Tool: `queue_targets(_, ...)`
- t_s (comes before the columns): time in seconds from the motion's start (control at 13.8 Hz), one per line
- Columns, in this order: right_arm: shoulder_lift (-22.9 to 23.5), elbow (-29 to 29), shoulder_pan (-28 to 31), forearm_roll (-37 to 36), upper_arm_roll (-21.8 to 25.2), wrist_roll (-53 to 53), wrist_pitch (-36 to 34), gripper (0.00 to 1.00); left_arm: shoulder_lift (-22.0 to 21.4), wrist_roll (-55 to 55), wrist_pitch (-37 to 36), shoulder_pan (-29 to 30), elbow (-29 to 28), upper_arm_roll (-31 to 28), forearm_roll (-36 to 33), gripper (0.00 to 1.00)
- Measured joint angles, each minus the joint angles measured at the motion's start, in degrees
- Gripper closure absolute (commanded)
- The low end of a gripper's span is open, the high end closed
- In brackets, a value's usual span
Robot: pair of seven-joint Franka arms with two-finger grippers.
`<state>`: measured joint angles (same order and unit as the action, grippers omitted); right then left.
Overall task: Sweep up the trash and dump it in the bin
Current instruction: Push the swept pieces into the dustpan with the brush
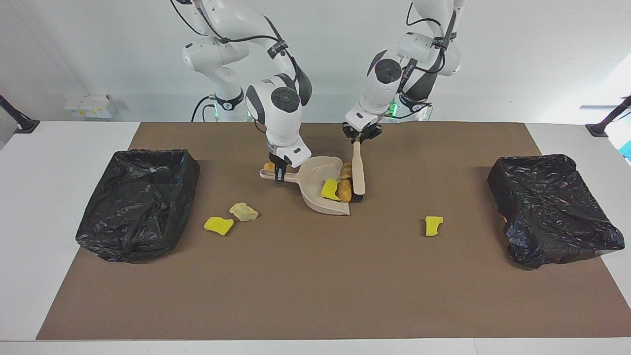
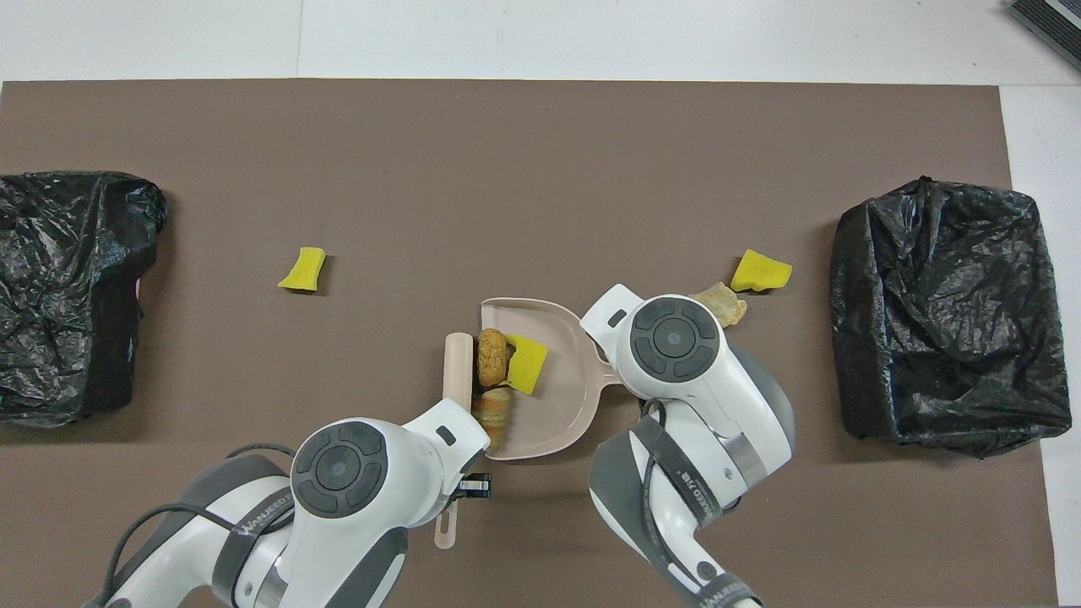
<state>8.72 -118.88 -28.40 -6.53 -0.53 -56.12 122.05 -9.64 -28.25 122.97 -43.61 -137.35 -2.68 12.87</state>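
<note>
Both views are evenly and brightly lit, seemingly from overhead, and everything is rendered in focus without motion blur. Only short, soft shadows are cast on the matte brown table mat point(image 1: 315, 286), close under the beige plastic dustpan point(image 1: 320, 190) and the two crumpled black plastic bin liners point(image 1: 135, 202) point(image 1: 552, 207). Small glints of glare are seen on the liners' folds and on the glossy white arm shells. An overexposed patch is seen at the facing view's edge, at the left arm's end.
</note>
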Motion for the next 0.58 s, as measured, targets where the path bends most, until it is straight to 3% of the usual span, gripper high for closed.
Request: queue_targets(0.58,0.02,0.0,-0.2,0.0,0.0,0.28,0.07,1.0,4.32,-2.9,0.07,-2.55,9.24,-0.09,0.25,1.0)
